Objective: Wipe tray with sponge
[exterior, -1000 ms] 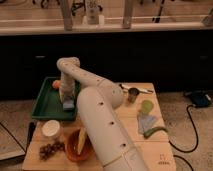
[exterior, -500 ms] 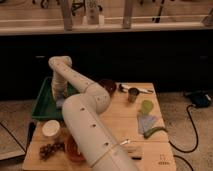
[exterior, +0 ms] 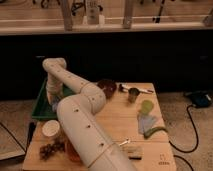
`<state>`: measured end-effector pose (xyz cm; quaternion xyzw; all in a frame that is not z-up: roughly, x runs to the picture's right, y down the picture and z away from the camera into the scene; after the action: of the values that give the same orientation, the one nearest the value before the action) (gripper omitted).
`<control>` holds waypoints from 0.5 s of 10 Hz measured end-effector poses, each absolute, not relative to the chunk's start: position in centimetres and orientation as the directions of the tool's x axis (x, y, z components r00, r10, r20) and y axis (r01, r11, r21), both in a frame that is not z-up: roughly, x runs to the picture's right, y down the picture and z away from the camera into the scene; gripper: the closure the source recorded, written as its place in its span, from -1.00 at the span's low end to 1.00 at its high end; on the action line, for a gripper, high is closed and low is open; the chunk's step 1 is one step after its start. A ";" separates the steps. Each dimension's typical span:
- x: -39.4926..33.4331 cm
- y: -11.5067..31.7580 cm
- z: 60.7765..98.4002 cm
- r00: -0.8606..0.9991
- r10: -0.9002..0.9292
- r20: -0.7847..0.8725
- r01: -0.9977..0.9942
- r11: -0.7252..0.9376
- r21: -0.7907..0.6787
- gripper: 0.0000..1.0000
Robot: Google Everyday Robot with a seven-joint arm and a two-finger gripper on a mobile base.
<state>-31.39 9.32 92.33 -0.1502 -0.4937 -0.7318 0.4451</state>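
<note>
The dark green tray lies at the table's left edge. My white arm reaches from the bottom of the view, over the table, and bends down into the tray. The gripper is at its end, low over the tray's middle, pointing down. The wrist hides most of what is under it. A bit of the light blue sponge is visible just beneath the gripper.
A dark red bowl, a metal cup and a utensil are at the back. A green cup and light blue cloth are at the right. A white cup and dark clustered food are at the front left.
The arm has swung left across the tray, so the gripper went from the tray's right side toward its middle and left.
</note>
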 end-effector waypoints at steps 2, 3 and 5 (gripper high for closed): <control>-29.2 10.0 91.4 -0.551 -0.494 0.672 0.807 -0.111 0.580 0.93; -28.5 10.2 91.1 -0.545 -0.492 0.679 0.812 -0.108 0.574 0.93; -26.1 9.8 90.9 -0.504 -0.503 0.702 0.838 -0.091 0.538 0.93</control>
<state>-26.06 9.83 90.93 -0.1722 -0.4862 -0.7182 0.4670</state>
